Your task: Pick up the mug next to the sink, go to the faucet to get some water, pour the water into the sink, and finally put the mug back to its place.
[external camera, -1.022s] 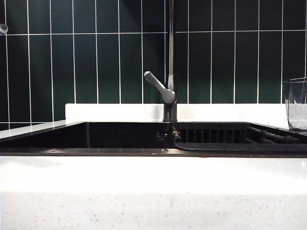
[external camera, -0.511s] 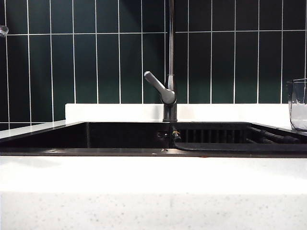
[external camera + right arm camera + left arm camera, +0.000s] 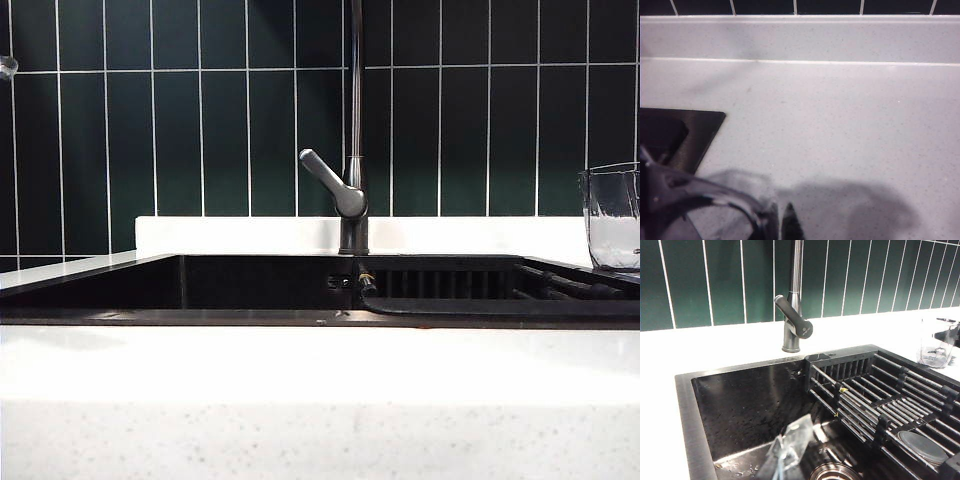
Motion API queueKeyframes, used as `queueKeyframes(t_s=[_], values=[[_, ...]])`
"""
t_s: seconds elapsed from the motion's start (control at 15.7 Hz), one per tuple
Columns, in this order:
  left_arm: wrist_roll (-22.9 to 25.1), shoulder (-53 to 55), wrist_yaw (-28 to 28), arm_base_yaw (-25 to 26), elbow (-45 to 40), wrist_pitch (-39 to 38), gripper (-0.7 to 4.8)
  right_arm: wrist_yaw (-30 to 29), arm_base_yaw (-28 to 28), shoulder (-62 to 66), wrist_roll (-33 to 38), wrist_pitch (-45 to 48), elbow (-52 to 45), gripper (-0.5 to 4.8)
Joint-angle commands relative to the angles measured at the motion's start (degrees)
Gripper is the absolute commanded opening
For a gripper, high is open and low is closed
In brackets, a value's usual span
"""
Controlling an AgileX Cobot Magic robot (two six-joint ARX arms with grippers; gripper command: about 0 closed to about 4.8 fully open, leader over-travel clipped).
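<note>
Mug was held upright by the closed right gripper above the counter beside the sink, presumably for carrying toward the faucet. Left gripper was closed, holding something clear, over the basin.

Dark green wall tiles, tall and narrow with white grout, rise behind a low white upstand. White speckled countertop runs below and in front of the upstand, brightly lit.

No readable writing anywhere: the faucet, the sink, the glass mug and the wall tiles carry no legible text.
</note>
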Motion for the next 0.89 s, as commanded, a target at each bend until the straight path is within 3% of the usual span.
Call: queueKeyframes(t_s=[0.06,0.89], values=[[0.4,0.0,0.5,-0.1,0.1,0.3,-0.06,-0.5,0.1,-0.2,0.2,0.1,0.1,-0.09],[0.4,0.0,1.4,-0.1,0.1,-0.8,-0.06,-1.4,-2.2,-0.5,0.0,1.2,-2.3,-0.09]])
